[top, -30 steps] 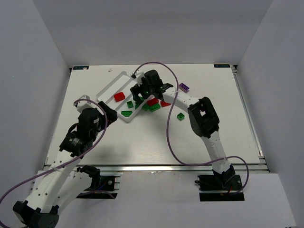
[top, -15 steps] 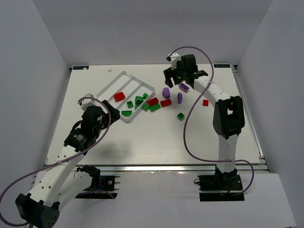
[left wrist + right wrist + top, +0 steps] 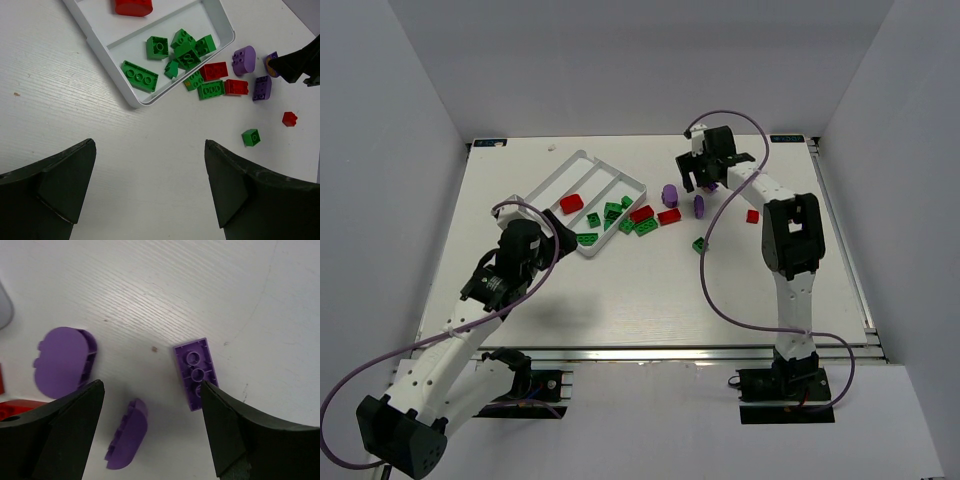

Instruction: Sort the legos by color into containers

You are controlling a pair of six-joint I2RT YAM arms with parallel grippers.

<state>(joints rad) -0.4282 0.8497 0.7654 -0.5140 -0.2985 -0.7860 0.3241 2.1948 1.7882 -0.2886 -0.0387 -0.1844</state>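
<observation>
The white tray lies at the back left. It holds a red lego in one compartment and several green legos in the compartment nearest the loose pile. Green and red legos lie just outside its right corner. My right gripper is open and empty, low over the table between a flat purple lego, a rounded purple one lying on its side and another rounded purple one. My left gripper is open and empty above bare table, near the tray's near corner.
A small red lego and a small green lego lie apart, right of the pile. The right arm's purple cable loops over the table's middle. Grey walls stand round the table.
My right gripper has left the tray and swung right to the purple legos at the back, then dropped lower over them. My left gripper has shifted slightly toward the tray.
</observation>
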